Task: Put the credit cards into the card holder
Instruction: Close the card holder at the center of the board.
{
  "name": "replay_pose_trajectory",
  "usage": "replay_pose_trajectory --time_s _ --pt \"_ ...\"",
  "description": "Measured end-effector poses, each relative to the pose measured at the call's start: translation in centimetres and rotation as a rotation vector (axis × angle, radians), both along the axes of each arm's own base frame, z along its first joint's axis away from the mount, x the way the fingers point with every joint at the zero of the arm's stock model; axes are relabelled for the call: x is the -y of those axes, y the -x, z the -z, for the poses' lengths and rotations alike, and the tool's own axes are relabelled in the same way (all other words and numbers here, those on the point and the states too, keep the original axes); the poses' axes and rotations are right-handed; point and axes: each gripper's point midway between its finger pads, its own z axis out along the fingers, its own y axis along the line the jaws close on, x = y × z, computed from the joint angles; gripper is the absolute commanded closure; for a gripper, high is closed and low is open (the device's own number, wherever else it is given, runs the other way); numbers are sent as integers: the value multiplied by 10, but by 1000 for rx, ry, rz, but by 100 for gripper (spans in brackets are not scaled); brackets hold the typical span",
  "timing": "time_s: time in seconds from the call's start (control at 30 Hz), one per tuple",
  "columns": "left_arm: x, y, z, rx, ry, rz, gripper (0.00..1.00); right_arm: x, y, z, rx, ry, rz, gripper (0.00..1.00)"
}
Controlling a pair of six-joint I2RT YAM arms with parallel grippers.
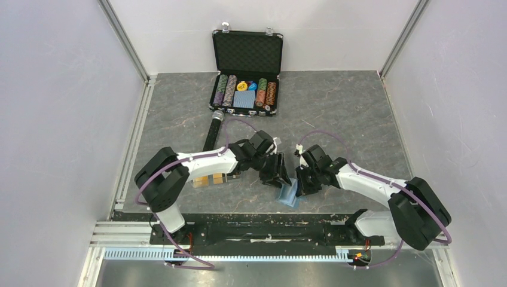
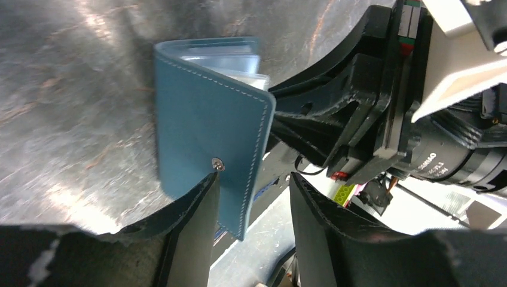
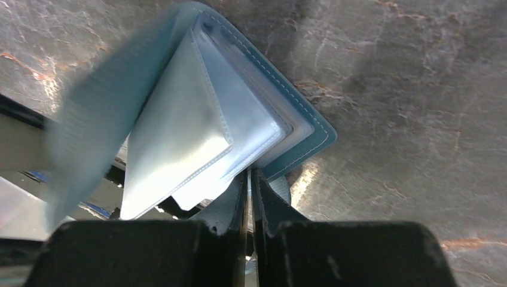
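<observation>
The card holder (image 1: pixel 289 196) stands half-open by the middle of the near edge; the right gripper (image 3: pixel 249 179) pinches its edge; the left gripper (image 2: pixel 254 182) is spread at its cover; the credit cards (image 1: pixel 209 180) lie toward the left edge.

Operator: How's my light?
Spotter: Bright and even from overhead in your top view; shadows faint.
Operator: Wrist views?
Spotter: Glare streaks your table (image 2: pixel 72 48) on the left. On the right, the holder's (image 3: pixel 84 119) near flap smears into blur, its clear sleeves washed white.
</observation>
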Motion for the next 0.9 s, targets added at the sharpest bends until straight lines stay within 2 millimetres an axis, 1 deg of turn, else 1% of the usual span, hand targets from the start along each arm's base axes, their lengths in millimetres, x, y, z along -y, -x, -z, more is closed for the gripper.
replay_pose_trajectory --time_s 0.1,0.23,0.33,0.5,0.67,0.8,0.9 --pt "14 7 3 -21 28 24 44 -5 -1 0 -4 -26 6 94" --pt "26 16 14 -53 44 47 44 -11 -1 0 -10 -59 22 93" --pt "30 20 19 -75 47 54 43 -16 0 -1 -17 -91 35 92" --pt "30 22 22 -83 55 49 43 -17 1 -3 -24 -108 53 88" --pt "31 22 26 -93 88 18 51 -11 2 -8 -10 -90 72 88" --pt "31 22 35 -103 88 3 64 1 2 -14 17 -41 98 89" --pt "29 23 40 -110 75 -2 71 8 -4 -22 51 -17 124 89"
